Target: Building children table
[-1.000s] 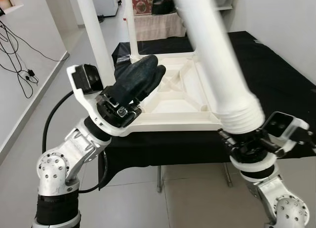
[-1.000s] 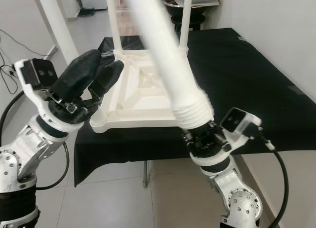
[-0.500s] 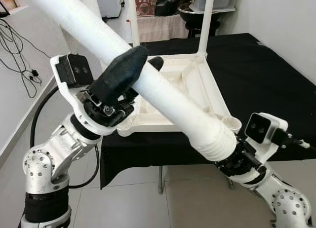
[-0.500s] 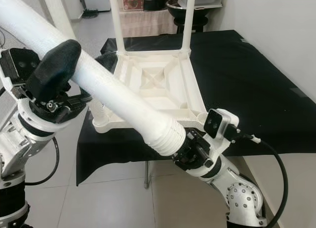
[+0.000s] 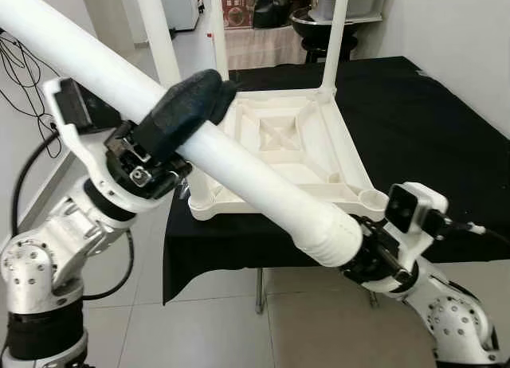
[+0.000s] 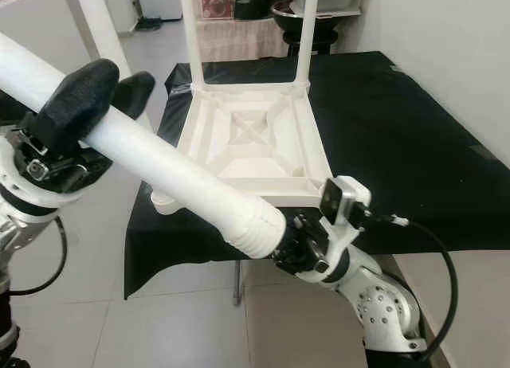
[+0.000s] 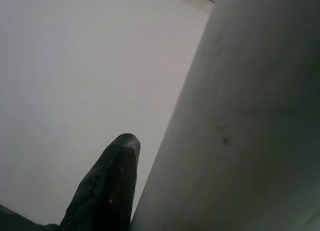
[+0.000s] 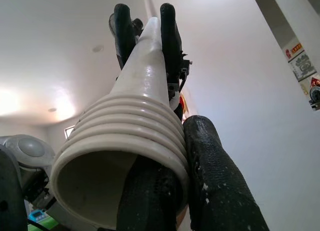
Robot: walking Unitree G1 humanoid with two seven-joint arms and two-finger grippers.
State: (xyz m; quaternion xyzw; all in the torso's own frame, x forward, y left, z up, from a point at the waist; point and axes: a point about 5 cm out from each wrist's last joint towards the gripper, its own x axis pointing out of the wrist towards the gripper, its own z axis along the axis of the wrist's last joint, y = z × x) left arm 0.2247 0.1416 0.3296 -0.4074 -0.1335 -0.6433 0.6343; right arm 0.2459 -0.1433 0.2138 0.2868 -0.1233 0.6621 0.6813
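Note:
A long white table leg (image 5: 239, 165) slants across in front of me, its ribbed screw end (image 5: 328, 239) low on the right. My left gripper (image 5: 217, 88) is shut on the leg's upper part, one black finger (image 7: 105, 186) lying across the tube. My right gripper (image 5: 360, 255) is shut on the screw end, one finger inside the hollow end, the other outside against the ribs. Beyond lies the white tabletop (image 5: 279, 149), upside down on a black-covered table (image 5: 430, 121), with three legs (image 5: 335, 33) standing up. Its near right corner socket (image 5: 373, 197) stands empty, just beyond my right wrist.
The black table's front edge (image 5: 239, 240) lies just beyond the held leg, with tiled floor (image 5: 207, 328) below. A white wall (image 5: 462, 41) stands to the right. Cables (image 5: 24, 57) hang at the left. A shelf with a dark bowl (image 5: 311, 17) stands behind.
The leg has swung from steeply upright to a low slant toward my left. My left gripper closed on it and drew left. My right gripper dropped a little.

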